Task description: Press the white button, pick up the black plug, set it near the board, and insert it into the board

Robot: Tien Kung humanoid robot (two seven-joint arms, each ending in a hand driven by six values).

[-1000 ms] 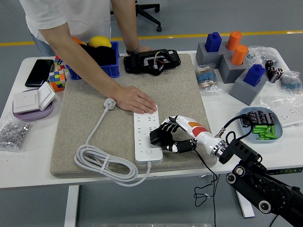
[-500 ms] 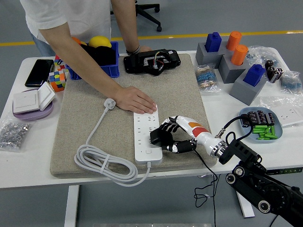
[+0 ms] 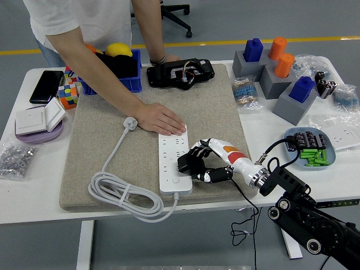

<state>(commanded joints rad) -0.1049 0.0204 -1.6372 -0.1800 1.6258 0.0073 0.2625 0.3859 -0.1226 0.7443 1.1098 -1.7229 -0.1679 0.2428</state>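
Note:
A white power strip (image 3: 174, 162) lies on the grey felt mat (image 3: 107, 163), with its white cable (image 3: 121, 194) coiled at the front left and its white plug (image 3: 130, 123) on the mat. My right hand (image 3: 199, 166) is shut on the black plug (image 3: 186, 163) and holds it against the strip's right edge, over its lower sockets. The strip's button (image 3: 175, 180) is near its front end. A person's hand (image 3: 163, 120) presses flat on the strip's far end. My left hand is out of view.
A blue bin (image 3: 112, 70) and a black device (image 3: 180, 73) stand at the mat's back. Grey blocks with blue and orange pegs (image 3: 278, 70) stand back right. A blue dish of batteries (image 3: 309, 147) lies right. A phone (image 3: 46, 85), cube and switches lie left.
My right hand with the black plug has shifted very slightly left and up against the strip. The person's hand has stayed put.

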